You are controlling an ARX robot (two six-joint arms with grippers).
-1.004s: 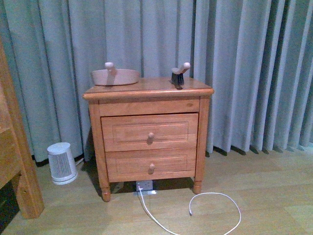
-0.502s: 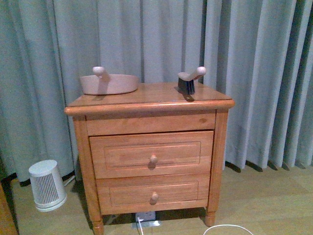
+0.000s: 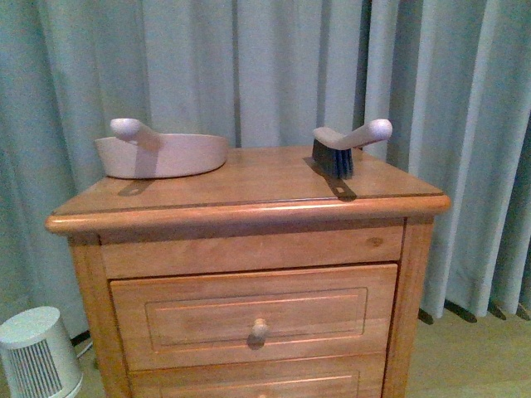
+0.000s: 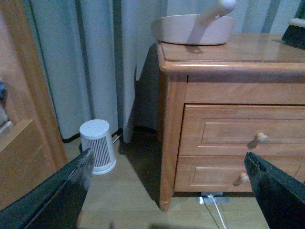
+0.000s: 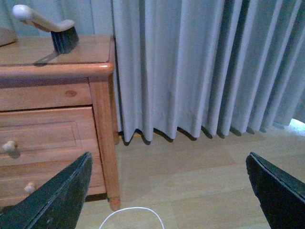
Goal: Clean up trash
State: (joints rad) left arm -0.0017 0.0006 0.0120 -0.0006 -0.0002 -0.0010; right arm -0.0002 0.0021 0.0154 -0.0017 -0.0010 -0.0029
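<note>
The dustpan (image 3: 162, 156) sits at the back left of the nightstand (image 3: 249, 186) top, handle raised toward me. The brush (image 3: 344, 145) stands on its bristles at the back right, well apart from the pan, with its handle pointing right. Bare wood lies between them and along the front edge, so both can be reached from above and from the front. The curtain (image 3: 274, 66) hangs close behind both. My left claw (image 4: 167, 157) is spread wide with nothing between its 2 fingers, and so is my right claw (image 5: 168, 157); both hang low, below the tabletop. The left wrist view shows what the front view only half shows: 2 drawers (image 4: 238, 138) with round knobs, a small white heater (image 4: 97, 145) on the floor beside the nightstand's left leg, and a wooden frame (image 4: 28, 119) crowding that side. The right wrist view shows open floor (image 5: 214, 176) to the right of the nightstand and a loop of white cable (image 5: 131, 212) lying near its right leg.
</note>
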